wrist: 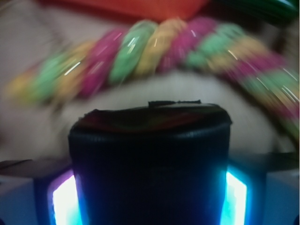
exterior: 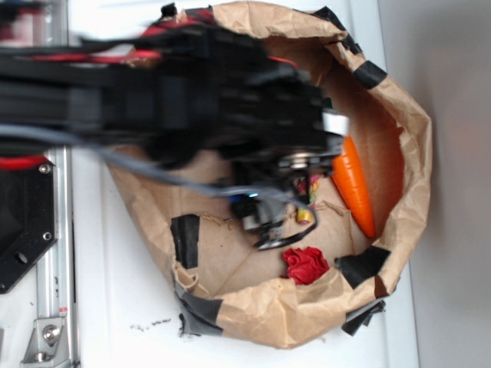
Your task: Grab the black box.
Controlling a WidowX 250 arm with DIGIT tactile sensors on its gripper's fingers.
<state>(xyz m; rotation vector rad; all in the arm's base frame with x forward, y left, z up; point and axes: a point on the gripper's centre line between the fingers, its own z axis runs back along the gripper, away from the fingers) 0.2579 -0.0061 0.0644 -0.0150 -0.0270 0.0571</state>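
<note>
One black box [wrist: 150,164] fills the wrist view beneath one coloured twisted rope [wrist: 154,51]; one carrot [exterior: 355,188] and one red cloth [exterior: 304,264] lie nearby. Gripper [exterior: 295,195] finger state unclear.

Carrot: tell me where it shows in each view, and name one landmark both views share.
Exterior: the carrot lies at the right, inside the crumpled paper bag, tip pointing down the picture.
Wrist: a blurred orange strip along the top edge, probably the carrot.
Shared landmark: the pink, green and yellow twisted rope, which peeks out just left of the carrot in the exterior view.
</note>
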